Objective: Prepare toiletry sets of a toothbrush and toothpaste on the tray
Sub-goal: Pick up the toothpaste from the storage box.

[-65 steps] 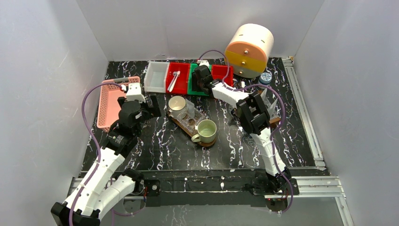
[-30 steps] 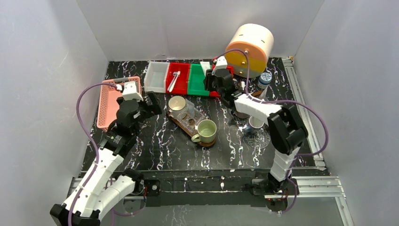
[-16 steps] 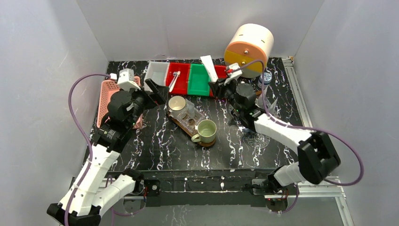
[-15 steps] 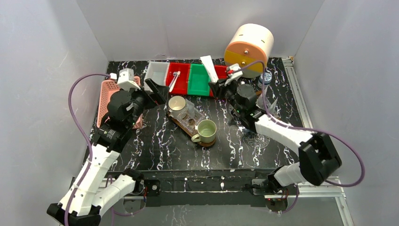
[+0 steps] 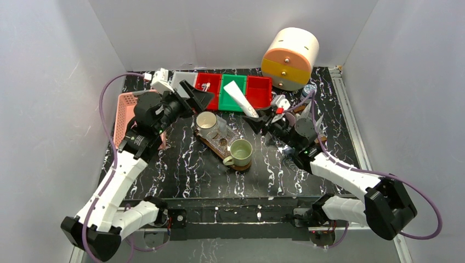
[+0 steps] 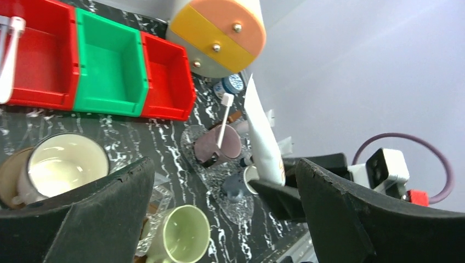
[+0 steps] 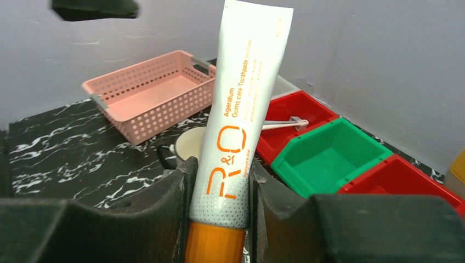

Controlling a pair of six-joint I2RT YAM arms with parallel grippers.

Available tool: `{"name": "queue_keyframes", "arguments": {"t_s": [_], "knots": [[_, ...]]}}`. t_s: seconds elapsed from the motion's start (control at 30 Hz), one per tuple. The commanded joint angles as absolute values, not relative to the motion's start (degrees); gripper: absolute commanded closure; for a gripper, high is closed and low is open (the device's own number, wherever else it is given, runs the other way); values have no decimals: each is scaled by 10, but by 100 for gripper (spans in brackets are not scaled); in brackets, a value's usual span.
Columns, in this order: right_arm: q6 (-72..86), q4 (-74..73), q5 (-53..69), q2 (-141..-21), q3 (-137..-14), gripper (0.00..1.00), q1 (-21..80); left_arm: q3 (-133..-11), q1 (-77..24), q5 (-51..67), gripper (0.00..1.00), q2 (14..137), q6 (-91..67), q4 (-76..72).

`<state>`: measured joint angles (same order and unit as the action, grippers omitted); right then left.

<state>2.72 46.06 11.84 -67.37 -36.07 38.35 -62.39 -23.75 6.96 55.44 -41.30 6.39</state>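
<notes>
My right gripper (image 5: pixel 262 118) (image 7: pixel 219 170) is shut on a white toothpaste tube (image 5: pixel 239 98) (image 7: pixel 244 98) just above its orange cap (image 7: pixel 214 246). The tube is held in the air, slanting over the green bin (image 5: pixel 232 92). My left gripper (image 5: pixel 197 97) (image 6: pixel 223 163) hangs open and holds nothing, above the leftmost red bin (image 6: pixel 38 66). A white toothbrush (image 6: pixel 8 52) (image 7: pixel 282 125) lies in that bin. Another toothbrush (image 6: pixel 222 118) stands in a purple cup (image 6: pixel 216 148) on a clear glass tray (image 6: pixel 241 211) at the right.
A pink basket (image 5: pixel 127 112) sits at the left. A wooden tray (image 5: pixel 218 143) holds a white cup (image 5: pixel 207 121) and a green cup (image 5: pixel 241 150). A second red bin (image 5: pixel 259 90) and an orange-and-cream drum (image 5: pixel 290 52) stand at the back right.
My right arm has drawn back from the bins toward the near side, carrying the tube upward. My left arm has swung from the pink basket toward the bins, jaws still wide.
</notes>
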Motion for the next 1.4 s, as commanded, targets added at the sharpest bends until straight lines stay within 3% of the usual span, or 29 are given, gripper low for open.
{"name": "queue_keyframes", "arguments": {"t_s": [0.0,0.2,0.5,0.63,1.13,1.2,1.3,1.37], "knots": [[17,556,190,-632,-338,99,385,-661,-235,145,3,580,-460,15],[13,556,229,-620,-325,99,386,-660,-235,183,8,619,-522,-24],[15,558,247,-619,-323,99,388,-642,-267,208,22,659,-568,-82],[14,558,245,-621,-320,99,389,-638,-289,199,33,672,-563,-85],[3,553,247,-626,-311,99,391,-616,-308,165,98,669,-563,-96],[1,552,245,-623,-305,99,391,-618,-308,160,100,663,-557,-94],[1,541,244,-614,-302,87,391,-627,-308,145,100,652,-536,-78],[1,525,244,-605,-301,72,390,-633,-308,133,100,645,-512,-64]]}}
